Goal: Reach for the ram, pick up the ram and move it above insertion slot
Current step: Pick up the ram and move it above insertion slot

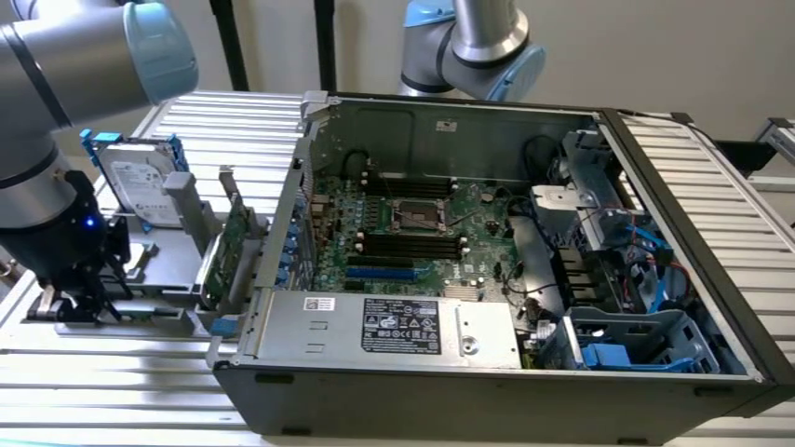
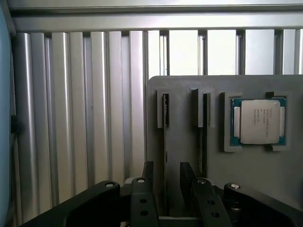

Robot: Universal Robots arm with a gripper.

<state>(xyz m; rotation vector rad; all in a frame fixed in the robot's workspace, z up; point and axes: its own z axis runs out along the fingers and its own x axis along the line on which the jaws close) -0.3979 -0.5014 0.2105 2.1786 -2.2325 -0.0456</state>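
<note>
One open computer case (image 1: 497, 391) lies at the exterior view's right; left of it, at a grey holder (image 2: 183, 135), my gripper (image 2: 166, 168) hangs with fingers apart astride the ram (image 2: 165, 111), which stands on edge in that holder. Light, stiff, fragile, I judge: pinch its flat faces.

- A ribbed aluminium bench (image 1: 100, 372) of long parallel slats carries the whole set-up.
- An open computer case (image 1: 497, 396) lies on its side on the slats, towards the exterior view's right.
- A grey parts holder (image 1: 162, 318) sits just beside the case, on the exterior view's left.
</note>
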